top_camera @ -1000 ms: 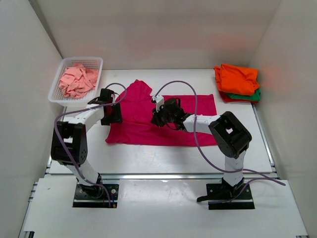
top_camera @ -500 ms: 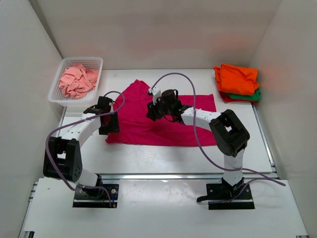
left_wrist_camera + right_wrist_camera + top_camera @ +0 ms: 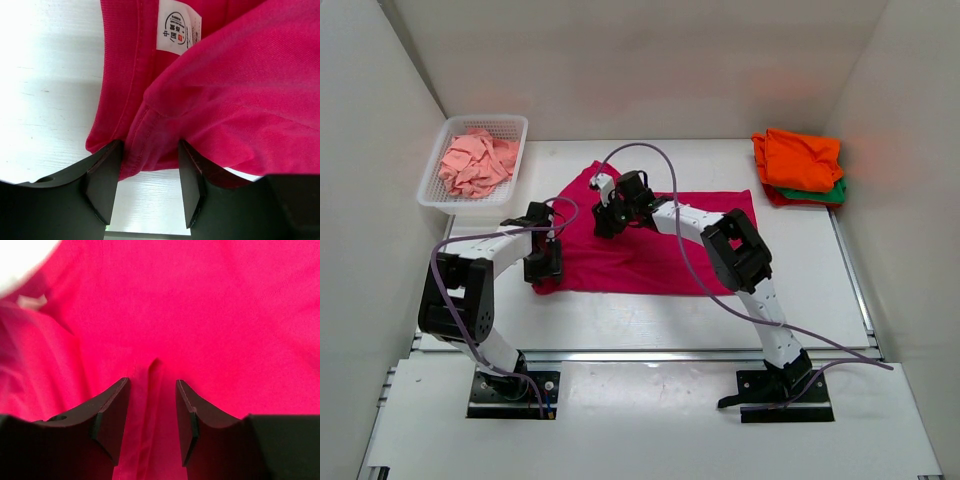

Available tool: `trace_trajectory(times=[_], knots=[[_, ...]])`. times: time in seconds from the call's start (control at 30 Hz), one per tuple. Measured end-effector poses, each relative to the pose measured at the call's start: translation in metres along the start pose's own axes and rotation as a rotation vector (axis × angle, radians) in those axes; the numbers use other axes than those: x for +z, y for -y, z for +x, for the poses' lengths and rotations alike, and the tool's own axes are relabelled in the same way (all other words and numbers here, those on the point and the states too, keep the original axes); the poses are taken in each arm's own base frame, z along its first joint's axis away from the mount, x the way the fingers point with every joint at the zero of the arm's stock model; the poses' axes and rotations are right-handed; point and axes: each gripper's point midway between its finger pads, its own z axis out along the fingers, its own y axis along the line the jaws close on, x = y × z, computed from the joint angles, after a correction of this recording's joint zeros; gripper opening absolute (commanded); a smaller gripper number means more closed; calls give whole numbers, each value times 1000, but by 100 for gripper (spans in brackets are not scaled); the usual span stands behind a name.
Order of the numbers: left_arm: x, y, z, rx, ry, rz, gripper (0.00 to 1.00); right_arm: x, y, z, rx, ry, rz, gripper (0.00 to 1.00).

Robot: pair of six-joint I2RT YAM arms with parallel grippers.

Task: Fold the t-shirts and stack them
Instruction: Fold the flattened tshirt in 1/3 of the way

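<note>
- Top view: the magenta t-shirt (image 3: pixel 660 255) is lying spread on the desk (image 3: pixel 620 315), with the left claw (image 3: pixel 545 265) at its near-left corner and the right claw (image 3: pixel 607 222) over its far-left part.
- Left wrist: the left claw (image 3: pixel 150 147) is standing wide around a folded edge (image 3: pixel 145 125), not pinching. The white label (image 3: pixel 179 27) is showing print too small to read.
- Right wrist: the right claw (image 3: pixel 152 384) is hanging part-open over a wrinkle (image 3: pixel 152 362), holding nothing. The cloth is looking light and limp, so hems are probably offering the surest hold.

Illegible label (image 3: pixel 178 27) on magenta t-shirt (image 3: pixel 240 90)
</note>
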Motion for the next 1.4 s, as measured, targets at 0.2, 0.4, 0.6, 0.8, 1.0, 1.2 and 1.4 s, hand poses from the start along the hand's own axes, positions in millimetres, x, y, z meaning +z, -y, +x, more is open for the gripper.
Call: trace_trajectory(times=[0.2, 0.4, 0.6, 0.8, 1.0, 1.2, 1.4], knots=[[1, -1, 0, -6, 5, 1, 59, 9, -14, 16, -3, -52, -41, 37], [2, -1, 0, -7, 13, 4, 58, 12, -25, 19, -7, -70, -59, 32], [2, 0, 0, -4, 17, 5, 59, 13, -27, 13, -8, -69, -55, 3], [2, -1, 0, -4, 18, 4, 57, 12, -15, 13, -1, -61, 3, 1], [2, -1, 0, -4, 18, 3, 58, -6, 3, 20, 28, -51, 65, 1], [2, -1, 0, -4, 17, 3, 58, -22, 20, 0, 33, 16, 118, 0], [2, 0, 0, -3, 17, 3, 58, -28, 27, -19, 27, 57, 123, 0]])
